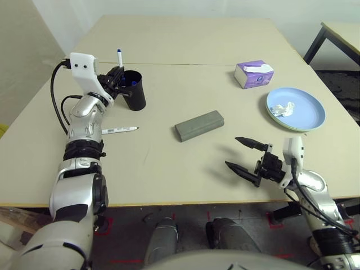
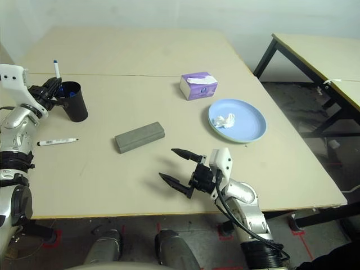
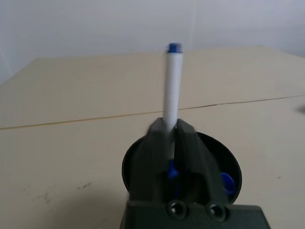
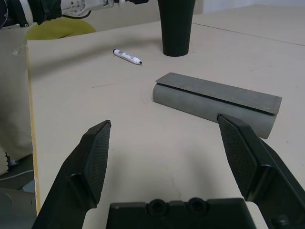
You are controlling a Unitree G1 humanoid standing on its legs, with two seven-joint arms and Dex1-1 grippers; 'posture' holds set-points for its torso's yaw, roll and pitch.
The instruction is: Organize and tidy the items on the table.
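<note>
My left pincer (image 1: pixel 116 77) sits at the rim of the black cup (image 1: pixel 134 90), toward the left edge of the table (image 1: pixel 169 163), with the blue-capped marker (image 3: pixel 171 86) standing upright between its fingers, tip down in the cup. The fingers lie narrow along the barrel; whether they are gripping it or have just let go I cannot tell. My right pincer (image 2: pixel 181 166) hangs spread wide and empty near the front edge, aimed toward the grey glasses case (image 1: pixel 199 125).

As I judge it, the tidying is partly done. The blue marker is going into the cup, and something else blue shows inside, though I cannot make out what. The crumpled tissue (image 1: pixel 283 108) lies on the blue plate (image 1: pixel 306 116) near the right edge. Left to do: the black-capped marker (image 1: pixel 120 130) lies flat on the table just in front of the cup, and the case sits closed in the middle, set at a slant. The purple tissue box (image 1: pixel 254 73) stands behind the plate.

The blue marker is a slim white stick with a small blue cap, upright.
</note>
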